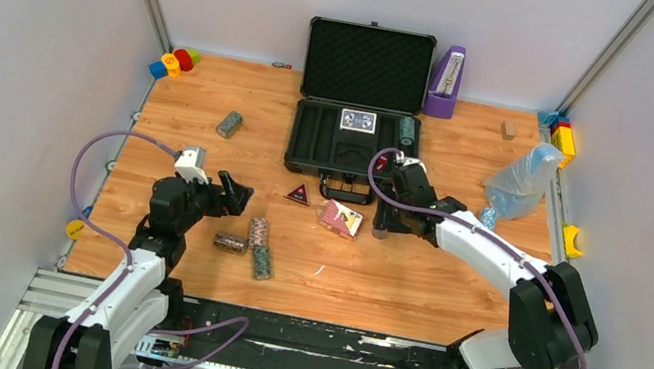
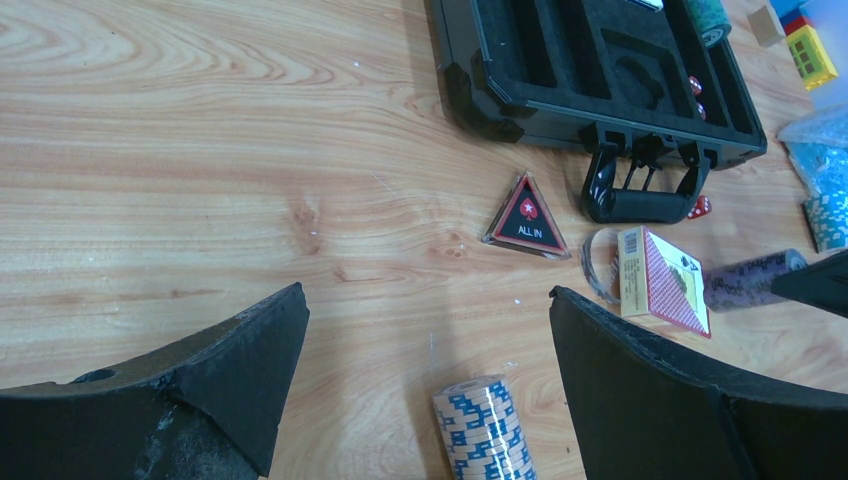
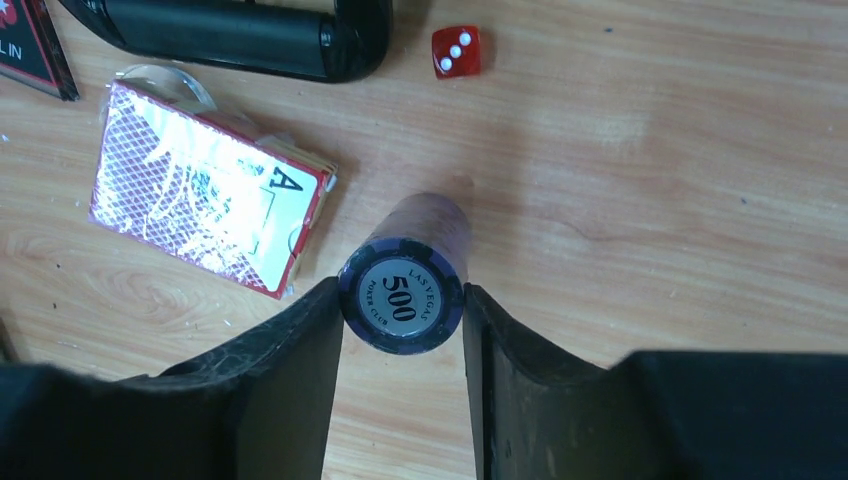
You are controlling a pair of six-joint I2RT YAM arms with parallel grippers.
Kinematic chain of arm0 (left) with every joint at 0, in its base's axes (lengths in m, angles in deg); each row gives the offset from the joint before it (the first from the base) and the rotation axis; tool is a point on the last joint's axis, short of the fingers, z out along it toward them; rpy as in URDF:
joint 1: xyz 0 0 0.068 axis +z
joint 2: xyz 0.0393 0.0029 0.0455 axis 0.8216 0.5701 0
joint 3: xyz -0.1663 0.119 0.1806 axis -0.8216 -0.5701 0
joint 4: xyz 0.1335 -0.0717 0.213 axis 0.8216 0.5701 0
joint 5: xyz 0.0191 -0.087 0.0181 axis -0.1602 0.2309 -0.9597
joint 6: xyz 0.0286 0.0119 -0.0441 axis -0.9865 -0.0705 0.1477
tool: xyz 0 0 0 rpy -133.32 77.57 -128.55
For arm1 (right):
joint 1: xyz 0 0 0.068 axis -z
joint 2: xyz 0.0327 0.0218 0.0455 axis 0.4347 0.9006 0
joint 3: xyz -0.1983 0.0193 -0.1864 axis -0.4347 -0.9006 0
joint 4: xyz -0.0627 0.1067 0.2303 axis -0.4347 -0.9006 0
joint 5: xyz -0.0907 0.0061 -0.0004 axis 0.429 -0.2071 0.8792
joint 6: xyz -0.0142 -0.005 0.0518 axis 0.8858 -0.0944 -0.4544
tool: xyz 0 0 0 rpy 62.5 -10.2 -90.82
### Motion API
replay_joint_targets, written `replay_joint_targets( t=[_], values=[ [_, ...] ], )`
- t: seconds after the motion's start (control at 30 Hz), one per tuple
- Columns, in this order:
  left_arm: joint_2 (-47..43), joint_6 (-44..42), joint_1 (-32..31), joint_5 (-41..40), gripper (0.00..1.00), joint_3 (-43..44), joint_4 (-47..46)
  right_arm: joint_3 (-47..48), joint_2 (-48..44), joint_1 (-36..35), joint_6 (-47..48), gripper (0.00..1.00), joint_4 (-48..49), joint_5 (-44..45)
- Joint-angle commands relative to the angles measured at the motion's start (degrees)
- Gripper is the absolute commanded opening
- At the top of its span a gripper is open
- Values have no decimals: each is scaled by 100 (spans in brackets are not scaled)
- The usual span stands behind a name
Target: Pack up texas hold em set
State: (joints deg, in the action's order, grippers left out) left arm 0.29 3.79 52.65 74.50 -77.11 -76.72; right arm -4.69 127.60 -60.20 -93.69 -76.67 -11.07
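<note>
The black case (image 1: pixel 307 136) lies open at the table's back, with a card deck (image 1: pixel 358 120) and a green chip roll (image 1: pixel 406 132) in its foam. In front of its handle (image 3: pixel 240 30), my right gripper (image 3: pixel 402 287) is shut on a purple chip roll (image 3: pixel 402 300), its fingers pressing both sides. Nearby lie a red card deck (image 3: pixel 205 210), a red die (image 3: pixel 456 51) and the dark red triangle (image 2: pixel 527 217). My left gripper (image 2: pixel 425 295) hangs open above a blue-and-cream chip roll (image 2: pixel 485 430). More chip rolls (image 1: pixel 231 242) lie beside it.
A purple metronome-like object (image 1: pixel 445 81) stands right of the case lid. A clear plastic bag (image 1: pixel 522 178) with a blue chip roll (image 1: pixel 489 216) lies at the right. Another roll (image 1: pixel 230 124) lies left of the case. Toy blocks (image 1: pixel 174 63) sit in the back corners.
</note>
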Motion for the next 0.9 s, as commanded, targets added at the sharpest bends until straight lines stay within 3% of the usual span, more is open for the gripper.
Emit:
replay_joint_targets(
  t=[0.0,0.2,0.47,0.63,0.87],
  values=[
    [-75,13,23,16,99,232,-122,383,236,-8,91,40,252,157],
    [-71,16,22,18,99,231,-142,565,408,-10,130,23,262,228],
    [-56,17,22,19,99,236,-155,857,197,-2,270,23,54,384],
    [-56,18,22,15,99,237,-150,1411,194,4,501,4,-48,1082],
    [-89,9,22,7,99,236,-114,2605,888,179,785,0,-56,1616]
  ],
)
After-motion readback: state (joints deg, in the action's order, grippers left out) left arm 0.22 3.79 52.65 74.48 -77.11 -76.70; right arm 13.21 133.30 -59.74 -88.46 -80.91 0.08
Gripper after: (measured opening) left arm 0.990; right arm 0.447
